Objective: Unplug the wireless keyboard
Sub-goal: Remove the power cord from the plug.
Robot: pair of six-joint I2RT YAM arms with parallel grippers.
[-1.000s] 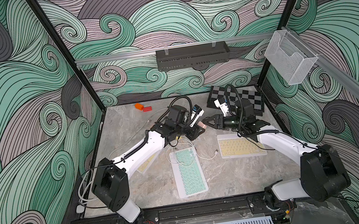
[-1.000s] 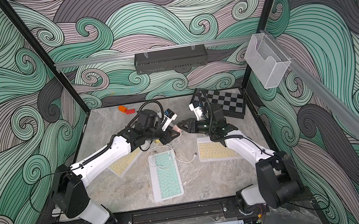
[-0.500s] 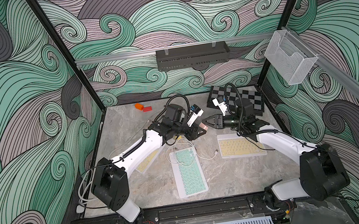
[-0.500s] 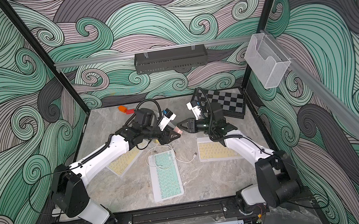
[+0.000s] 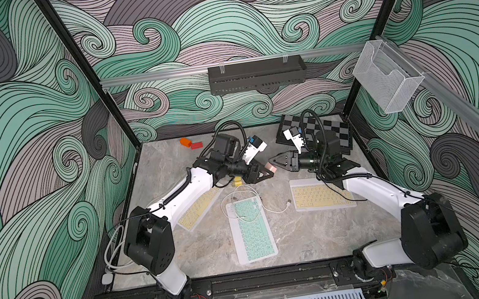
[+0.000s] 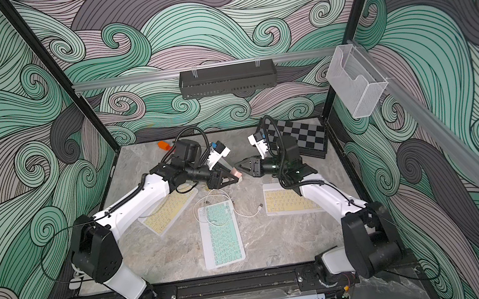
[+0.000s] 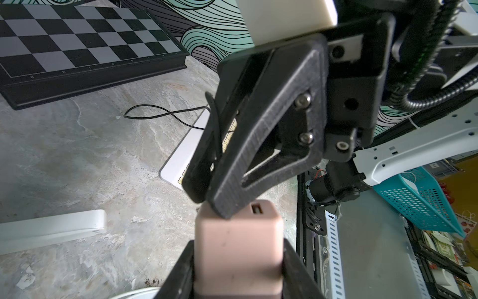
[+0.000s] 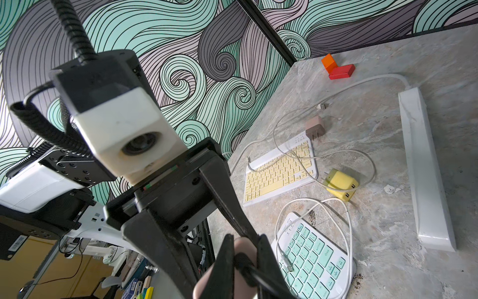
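Marble tabletop point(image 5: 309, 236), keyboards point(image 5: 252, 230) below; left jaws tight on pink charger point(image 7: 238, 248), right jaws on black cable point(image 8: 248, 268).

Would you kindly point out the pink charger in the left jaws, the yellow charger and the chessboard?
pink charger point(image 7: 238, 248): left wrist view, its upper face.
yellow charger point(image 8: 340, 183): right wrist view, centre of its body.
chessboard point(image 7: 77, 33): left wrist view, one of its squares.

Right claw point(image 7: 208, 204) advanced to pink charger point(image 7: 238, 248); jaws narrowed onto black cable point(image 8: 248, 269) at its port.
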